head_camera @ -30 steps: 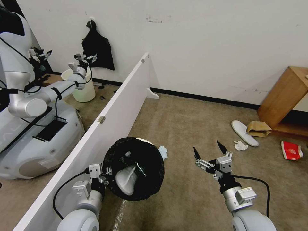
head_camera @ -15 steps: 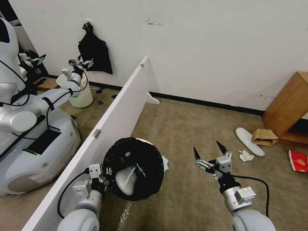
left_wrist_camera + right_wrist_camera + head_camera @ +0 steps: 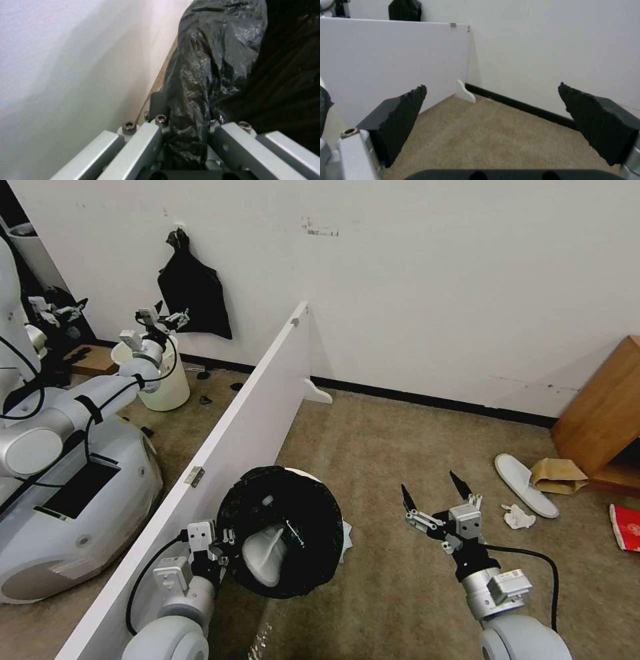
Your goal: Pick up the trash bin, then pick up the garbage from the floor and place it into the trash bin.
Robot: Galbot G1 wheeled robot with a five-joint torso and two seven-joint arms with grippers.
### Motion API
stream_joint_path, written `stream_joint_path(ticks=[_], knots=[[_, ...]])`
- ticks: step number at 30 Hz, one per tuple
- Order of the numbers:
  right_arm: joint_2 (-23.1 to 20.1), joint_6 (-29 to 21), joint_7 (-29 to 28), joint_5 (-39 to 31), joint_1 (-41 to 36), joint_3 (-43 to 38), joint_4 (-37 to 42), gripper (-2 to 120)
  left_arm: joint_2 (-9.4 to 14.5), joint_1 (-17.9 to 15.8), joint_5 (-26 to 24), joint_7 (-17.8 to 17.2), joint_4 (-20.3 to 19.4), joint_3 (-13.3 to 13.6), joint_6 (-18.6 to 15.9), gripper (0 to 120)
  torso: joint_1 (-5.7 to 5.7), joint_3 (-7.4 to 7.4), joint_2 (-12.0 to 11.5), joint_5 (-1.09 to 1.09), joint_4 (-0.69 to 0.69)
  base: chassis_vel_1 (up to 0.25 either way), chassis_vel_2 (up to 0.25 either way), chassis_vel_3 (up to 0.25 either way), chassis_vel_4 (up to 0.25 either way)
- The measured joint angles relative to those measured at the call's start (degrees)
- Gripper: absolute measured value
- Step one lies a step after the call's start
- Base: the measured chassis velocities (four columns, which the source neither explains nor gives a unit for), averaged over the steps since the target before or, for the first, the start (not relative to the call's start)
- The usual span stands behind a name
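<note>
The trash bin (image 3: 280,530), white with a crinkled black bag over its rim (image 3: 200,75), hangs tilted at lower left with its mouth toward me. My left gripper (image 3: 222,545) is shut on the rim, one finger (image 3: 158,101) outside the bag. A white slipper (image 3: 263,557) lies inside. My right gripper (image 3: 429,485) is open and empty above the carpet, right of the bin; its fingers (image 3: 400,112) stand wide apart. The garbage on the floor at right is a white slipper (image 3: 527,485), a brown paper bag (image 3: 559,475), a white tissue (image 3: 519,517) and a red item (image 3: 625,527).
A long white partition board (image 3: 227,447) runs along the bin's left side to the wall. Behind it stand another white robot (image 3: 67,467), a pale bucket (image 3: 163,383) and a hanging black bag (image 3: 193,293). A wooden cabinet (image 3: 603,413) stands far right. Open carpet (image 3: 387,447) lies ahead.
The whole picture has shifted, so the camera has moved: the floor litter sits farther right and lower, the other robot farther left. Both arms keep their pose and the bin stays held.
</note>
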State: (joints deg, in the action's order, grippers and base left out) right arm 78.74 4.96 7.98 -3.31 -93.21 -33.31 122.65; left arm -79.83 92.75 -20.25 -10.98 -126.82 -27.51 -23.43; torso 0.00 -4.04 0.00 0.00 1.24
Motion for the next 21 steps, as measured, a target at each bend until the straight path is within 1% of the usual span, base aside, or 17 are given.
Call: stream_joint_path(ticks=[11, 17, 19, 21], knots=[[0.0, 0.1, 0.0, 0.3, -0.2, 0.0, 0.1, 100, -0.1, 0.5, 0.8, 0.2, -0.4, 0.7, 0.3, 2, 0.0, 0.0, 0.0, 0.0, 0.0, 0.0, 0.0, 0.0, 0.0], [-0.9, -0.1, 0.0, -0.2, 0.2, 0.1, -0.7, 100, 0.0, 0.6, 1.1, 0.2, -0.5, 1.3, 0.3, 2, 0.0, 0.0, 0.0, 0.0, 0.0, 0.0, 0.0, 0.0, 0.0], [-1.7, -0.4, -0.2, -0.9, 0.5, 0.3, -1.2, 100, 0.1, 0.7, 1.4, 0.2, -0.5, 1.6, 0.3, 2, 0.0, 0.0, 0.0, 0.0, 0.0, 0.0, 0.0, 0.0, 0.0], [-4.6, -1.6, -1.5, -3.5, 1.4, 0.9, -2.0, 100, 0.5, 0.9, 1.8, 0.3, -0.7, 2.3, 0.3, 2, 0.0, 0.0, 0.0, 0.01, 0.0, 0.0, 0.0, 0.0, 0.0]])
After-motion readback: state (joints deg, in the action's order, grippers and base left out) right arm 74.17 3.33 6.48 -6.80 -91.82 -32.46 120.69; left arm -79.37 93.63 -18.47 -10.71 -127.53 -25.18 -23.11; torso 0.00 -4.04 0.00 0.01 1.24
